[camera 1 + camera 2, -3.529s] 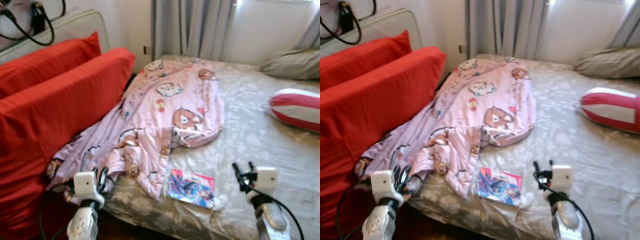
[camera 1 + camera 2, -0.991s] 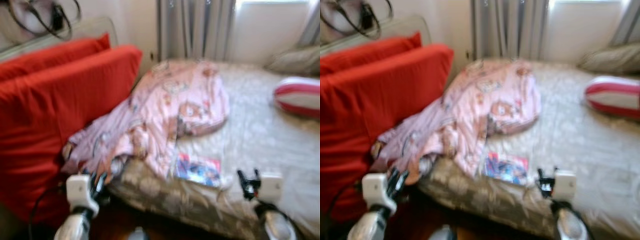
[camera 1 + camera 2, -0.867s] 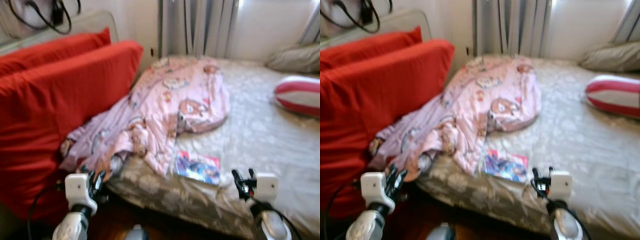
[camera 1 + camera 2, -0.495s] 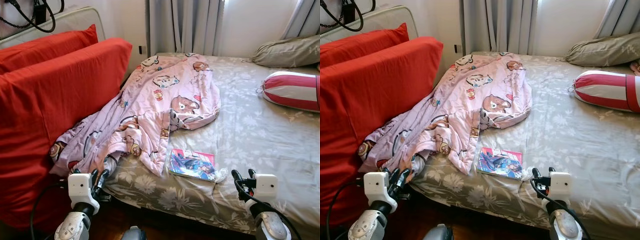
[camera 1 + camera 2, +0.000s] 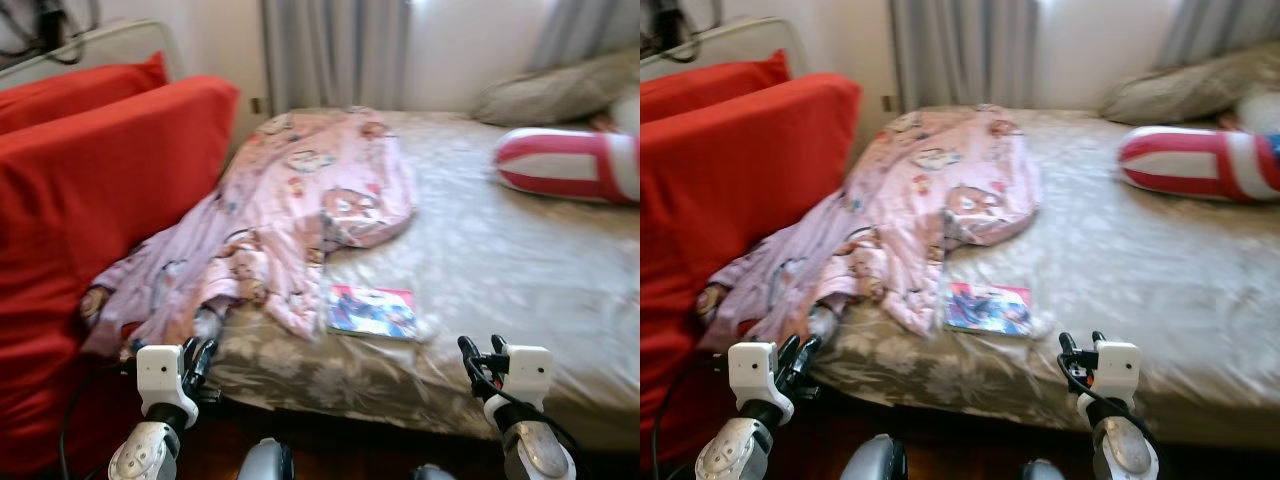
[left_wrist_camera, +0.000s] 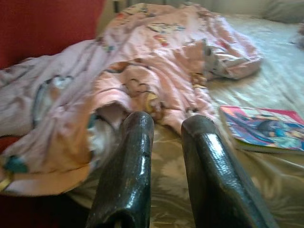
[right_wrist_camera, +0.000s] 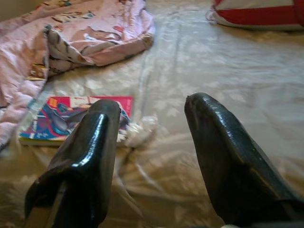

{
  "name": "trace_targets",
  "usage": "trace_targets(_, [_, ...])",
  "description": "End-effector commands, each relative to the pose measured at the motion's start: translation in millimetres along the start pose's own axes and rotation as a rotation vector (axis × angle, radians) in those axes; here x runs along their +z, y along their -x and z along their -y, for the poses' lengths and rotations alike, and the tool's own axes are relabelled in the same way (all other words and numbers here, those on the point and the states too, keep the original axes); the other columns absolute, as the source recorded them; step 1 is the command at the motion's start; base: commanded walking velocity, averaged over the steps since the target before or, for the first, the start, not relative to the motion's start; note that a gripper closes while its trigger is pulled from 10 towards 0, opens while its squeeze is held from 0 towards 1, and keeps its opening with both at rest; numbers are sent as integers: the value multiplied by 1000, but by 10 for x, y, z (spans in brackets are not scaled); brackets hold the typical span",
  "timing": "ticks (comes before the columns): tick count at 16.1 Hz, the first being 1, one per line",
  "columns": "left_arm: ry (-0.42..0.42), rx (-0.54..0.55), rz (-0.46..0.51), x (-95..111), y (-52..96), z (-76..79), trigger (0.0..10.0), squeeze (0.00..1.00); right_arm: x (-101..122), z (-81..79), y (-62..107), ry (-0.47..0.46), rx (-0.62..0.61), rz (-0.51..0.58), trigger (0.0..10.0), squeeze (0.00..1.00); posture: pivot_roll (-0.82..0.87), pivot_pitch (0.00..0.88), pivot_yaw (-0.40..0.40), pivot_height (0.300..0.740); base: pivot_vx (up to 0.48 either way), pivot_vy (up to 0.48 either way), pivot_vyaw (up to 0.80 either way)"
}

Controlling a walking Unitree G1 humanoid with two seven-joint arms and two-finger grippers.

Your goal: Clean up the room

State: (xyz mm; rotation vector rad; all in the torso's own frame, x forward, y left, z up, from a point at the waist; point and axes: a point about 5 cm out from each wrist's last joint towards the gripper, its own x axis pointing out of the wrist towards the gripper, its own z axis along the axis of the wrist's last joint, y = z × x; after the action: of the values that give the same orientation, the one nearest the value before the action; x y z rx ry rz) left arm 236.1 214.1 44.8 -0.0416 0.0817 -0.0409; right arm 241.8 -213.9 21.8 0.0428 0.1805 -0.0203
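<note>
Pink cartoon-print blanket [image 5: 300, 210] may snag and drag the colourful book [image 5: 371, 311] off the bed if the empty, parted left gripper [image 5: 196, 360] or wide-open right gripper [image 5: 481, 355] grabs carelessly.

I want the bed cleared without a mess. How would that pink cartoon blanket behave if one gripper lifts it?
The pink blanket lies crumpled in soft folds, so it is probably floppy and would sag and trail from a single grip point. One end hangs over the bed edge, so it may drag. Its edge lies close to the book and could nudge it.
</note>
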Motion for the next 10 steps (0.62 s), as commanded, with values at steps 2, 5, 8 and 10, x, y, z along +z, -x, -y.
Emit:
trace_targets(2, [11,-10,14,40,-26,1,10000,0,47,-50,-36,-13,34,14,10000,0,9,0,48,622,0,0,0])
trace_targets(5, [23,-4,18,38,-28,8,10000,0,51,-87,-62,-3,48,11,10000,0,10,0,45,622,0,0,0])
trace_targets(8, [27,-6,20,35,-44,8,10000,0,80,-121,-88,2,73,26,10000,0,6,0,46,622,180,0,267])
trace_targets(10, [22,-15,21,33,-63,3,10000,0,60,-132,-94,1,76,18,10000,0,7,0,47,622,341,0,800])
